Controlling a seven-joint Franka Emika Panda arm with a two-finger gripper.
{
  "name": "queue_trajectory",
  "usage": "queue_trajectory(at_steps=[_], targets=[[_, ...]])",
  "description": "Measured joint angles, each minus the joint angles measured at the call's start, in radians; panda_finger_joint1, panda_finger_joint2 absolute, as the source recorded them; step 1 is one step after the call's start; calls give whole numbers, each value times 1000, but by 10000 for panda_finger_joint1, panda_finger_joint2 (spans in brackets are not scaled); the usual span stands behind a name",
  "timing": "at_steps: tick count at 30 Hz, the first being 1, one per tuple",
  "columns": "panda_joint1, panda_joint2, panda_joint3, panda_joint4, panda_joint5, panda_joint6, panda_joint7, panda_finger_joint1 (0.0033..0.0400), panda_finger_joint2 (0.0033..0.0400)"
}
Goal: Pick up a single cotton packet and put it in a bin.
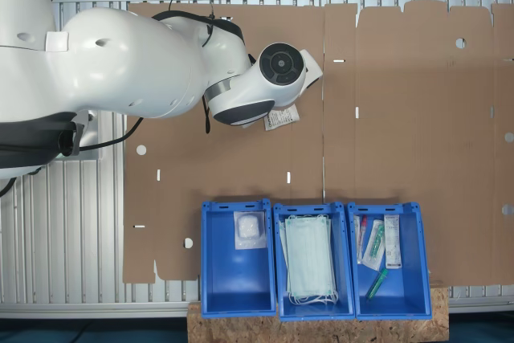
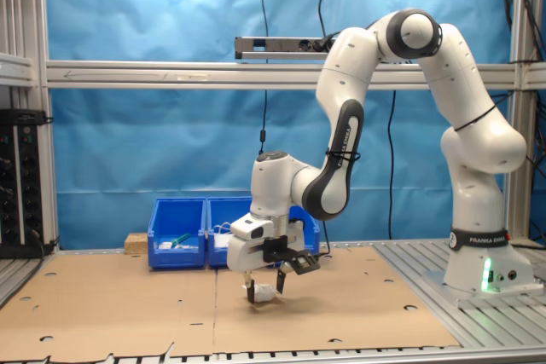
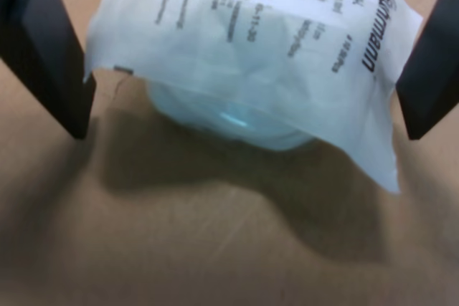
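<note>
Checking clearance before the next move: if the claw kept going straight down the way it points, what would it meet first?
The cotton packet, which already sits between the claw fingers, with the cardboard sheet right under it. Whether the fingers already touch the packet's edges is unclear.

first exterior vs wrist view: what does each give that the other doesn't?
First exterior view adds: three blue bins, the bin with one white packet, the mask bin, the syringe bin, and the arm above the packet. Wrist view adds: end effector fingers flanking the packet, its dark print, its shadow; clamped or not, can't tell. Both: packet, cardboard.
</note>
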Motion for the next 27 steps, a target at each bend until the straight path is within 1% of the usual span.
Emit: queue_trajectory(at_steps=[15, 27], targets=[[-38, 3, 4, 14, 0, 0, 0, 400, 400], [-45, 5, 5, 15, 0, 0, 0, 400, 400]])
